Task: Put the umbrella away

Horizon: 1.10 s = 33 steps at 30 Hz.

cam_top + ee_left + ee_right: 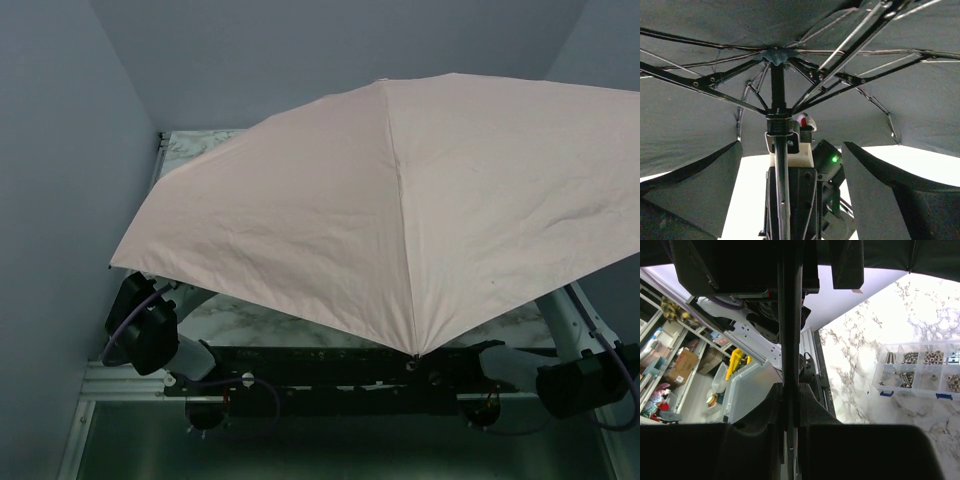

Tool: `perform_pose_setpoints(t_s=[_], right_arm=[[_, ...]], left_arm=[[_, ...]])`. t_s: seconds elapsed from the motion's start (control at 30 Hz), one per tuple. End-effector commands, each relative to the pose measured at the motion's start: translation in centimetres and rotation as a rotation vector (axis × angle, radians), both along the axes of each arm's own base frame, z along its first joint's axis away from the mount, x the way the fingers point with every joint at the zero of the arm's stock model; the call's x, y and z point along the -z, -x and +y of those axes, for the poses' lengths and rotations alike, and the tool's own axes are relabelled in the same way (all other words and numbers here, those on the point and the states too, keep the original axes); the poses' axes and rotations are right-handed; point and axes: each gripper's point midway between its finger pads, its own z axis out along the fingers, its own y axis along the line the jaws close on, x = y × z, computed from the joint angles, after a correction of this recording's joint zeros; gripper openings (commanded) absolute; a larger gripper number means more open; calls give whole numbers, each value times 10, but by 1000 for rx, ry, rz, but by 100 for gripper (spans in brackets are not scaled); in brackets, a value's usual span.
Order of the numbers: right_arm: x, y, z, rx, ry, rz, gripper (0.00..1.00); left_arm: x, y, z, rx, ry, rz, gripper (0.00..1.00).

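The umbrella (400, 210) is open; its pale pink canopy spreads over most of the table in the top view and hides both grippers there. From beneath, the left wrist view shows the canopy's dark underside, the ribs, the runner (781, 125) and the slim metal shaft (780, 185). My right gripper (791, 395) is shut on the shaft (790, 315), which runs straight up between its fingers. My left gripper (790, 200) is open, its fingers (715, 195) wide apart on either side of the shaft and not touching it. The handle is hidden.
A clear compartment box of screws and nuts (920, 370) lies on the marble table (860, 365). Blue walls (60, 150) close in the left and back. The arms' elbows (145, 325) stick out below the canopy edge. Shelves and bins stand beyond the table's front edge.
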Motion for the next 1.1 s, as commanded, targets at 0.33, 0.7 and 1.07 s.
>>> perform_pose_setpoints(t_s=[0.33, 0.7, 1.07], right_arm=[[-10, 14, -1, -47, -16, -77, 0], [-10, 14, -2, -44, -17, -79, 0], [-5, 11, -2, -31, -7, -81, 0]], left_arm=[[-12, -31, -4, -169, 60, 99, 67], [-16, -33, -13, -165, 85, 86, 42], [-18, -25, -2, -187, 134, 44, 0]])
